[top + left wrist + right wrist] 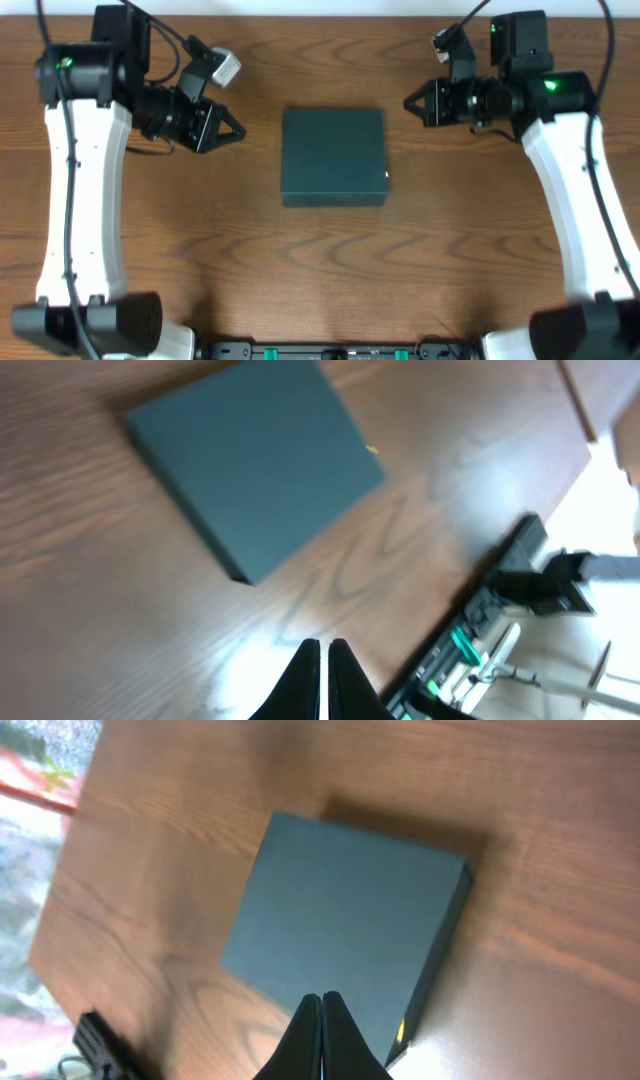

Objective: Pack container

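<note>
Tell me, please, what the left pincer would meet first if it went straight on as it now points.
Probably the container: the shut left pincer points at its near side. Height is unclear, so it might land on top instead.

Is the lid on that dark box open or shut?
Shut: the container shows its lid lying flat and flush in every view, no interior visible.

Wooden table (pixel 330 270), perhaps bright floor (pixel 600 490) beyond.
</note>
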